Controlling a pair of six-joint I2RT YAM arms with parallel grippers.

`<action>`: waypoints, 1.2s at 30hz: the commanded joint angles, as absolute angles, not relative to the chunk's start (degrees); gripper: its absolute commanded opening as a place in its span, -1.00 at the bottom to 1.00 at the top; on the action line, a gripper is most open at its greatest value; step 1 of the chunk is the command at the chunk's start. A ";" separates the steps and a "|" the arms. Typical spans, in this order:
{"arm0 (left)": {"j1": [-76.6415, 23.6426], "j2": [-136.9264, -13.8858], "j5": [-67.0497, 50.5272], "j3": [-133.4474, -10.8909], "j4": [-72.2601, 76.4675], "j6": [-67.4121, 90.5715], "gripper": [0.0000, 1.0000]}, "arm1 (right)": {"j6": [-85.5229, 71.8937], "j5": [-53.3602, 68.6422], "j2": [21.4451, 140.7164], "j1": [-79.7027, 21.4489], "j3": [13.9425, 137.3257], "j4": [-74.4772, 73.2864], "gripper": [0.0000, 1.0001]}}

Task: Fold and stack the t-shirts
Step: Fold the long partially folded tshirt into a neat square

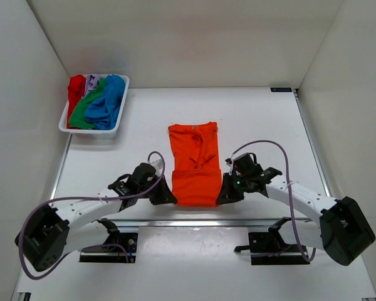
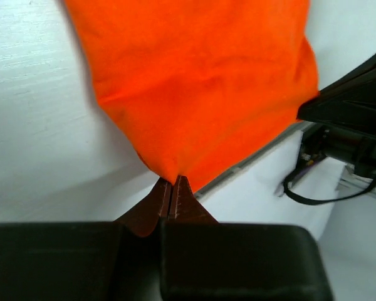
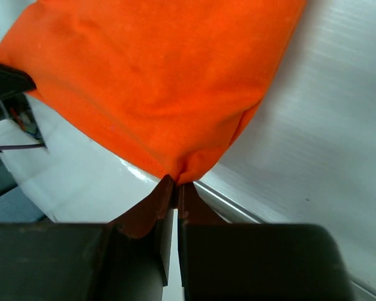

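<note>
- Orange t-shirt (image 1: 194, 166) lies in the middle of the tabletop (image 1: 263, 119), narrowed into a long strip with its collar at the far end and its hem already folded up to the middle, leaving a fold at the near edge, between the two arms.
- The left end effector (image 1: 165, 197) is closed on the near-left corner of the folded edge. The left wrist view shows its two fingertips pressed together with a small peak of orange cloth pinched between them.
- The right end effector (image 1: 225, 195) mirrors this on the near-right corner, its tips clamped on a small bunch of fabric.
- Gripping both corners at once likely keeps the folded edge taut and level, so the cloth should travel as one straight edge and not sag in the middle.
- The pinches sit at the very tips of the corners, which probably leaves the rest of the panel flat and undisturbed.
- Judging by this pose, the step in hand is straightening the near folded edge, with the hem already folded up.
- The wrist views do not show whether the corners are raised off the tabletop.
- A red t-shirt (image 1: 76, 91), green t-shirt (image 1: 84, 113), blue t-shirt (image 1: 106, 100) and pale lilac t-shirt (image 1: 92, 80) lie crumpled in the white tray (image 1: 116, 128) at the far left, well apart from the fold. They appear to be waiting unfolded.
</note>
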State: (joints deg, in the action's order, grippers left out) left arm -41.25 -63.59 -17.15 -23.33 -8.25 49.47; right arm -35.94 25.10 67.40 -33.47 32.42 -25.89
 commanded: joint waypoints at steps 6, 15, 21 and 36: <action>-30.16 -66.42 -20.56 -38.63 -9.84 45.01 -1.00 | -28.41 29.44 73.99 -24.62 49.20 -31.10 -1.00; -16.97 -97.43 -15.92 -70.63 -6.60 39.55 -0.45 | -18.72 25.50 108.06 -13.28 91.62 -34.88 -0.65; -10.91 -110.91 -23.46 -80.59 -3.70 42.36 0.19 | -17.40 22.24 116.19 -12.04 98.80 -32.88 0.53; -12.30 -85.44 -24.43 -51.25 4.75 46.05 0.18 | -15.83 18.11 121.01 -20.30 88.93 -28.65 0.29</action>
